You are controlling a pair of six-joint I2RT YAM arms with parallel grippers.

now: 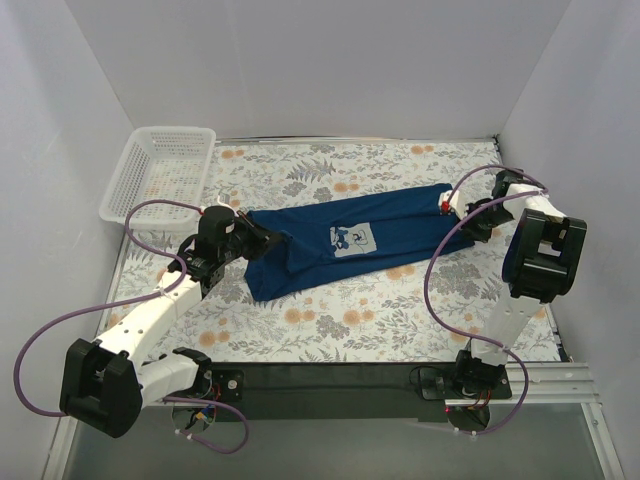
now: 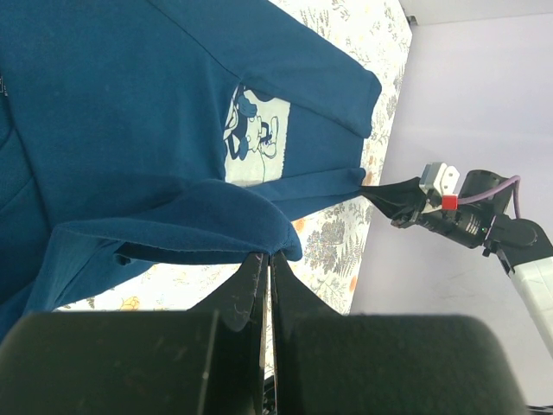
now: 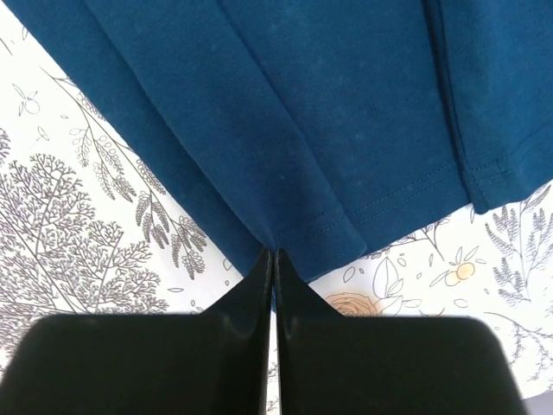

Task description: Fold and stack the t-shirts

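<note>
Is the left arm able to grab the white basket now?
Probably not yet: the basket sits close with nothing between, but the left pincer is shut on the blue shirt.

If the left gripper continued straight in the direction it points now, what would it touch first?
The blue t-shirt itself: the left gripper is shut on its folded edge, and more of that cloth lies directly ahead. The right gripper seems much farther off.

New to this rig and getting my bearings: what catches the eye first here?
A navy t-shirt with a pale cartoon print lies stretched across the middle of the floral table. The left claw pinches one end, the right claw the other. A white basket sits at the far left corner.
</note>
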